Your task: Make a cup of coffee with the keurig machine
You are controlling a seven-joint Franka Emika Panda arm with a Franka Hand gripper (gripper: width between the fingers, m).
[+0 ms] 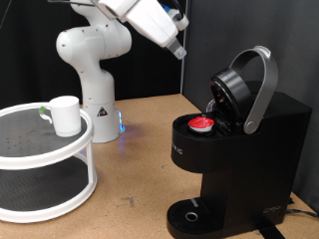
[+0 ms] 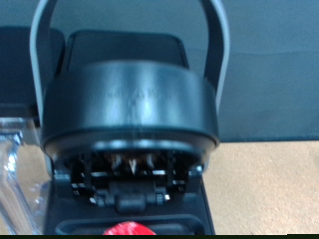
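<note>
Keurig machine (image 1: 234,139) standing with lid raised; gripper (image 1: 177,50) hovering above, touching nothing, finger spread indiscernible; cup (image 1: 65,115) resting on rack (image 1: 45,164)

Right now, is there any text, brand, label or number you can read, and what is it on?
None can be read.
keurig machine: pale lettering on its front below the pod, too small and blurred.
Robot base: small triangular sign, unreadable.
cup: plain, unmarked.
</note>
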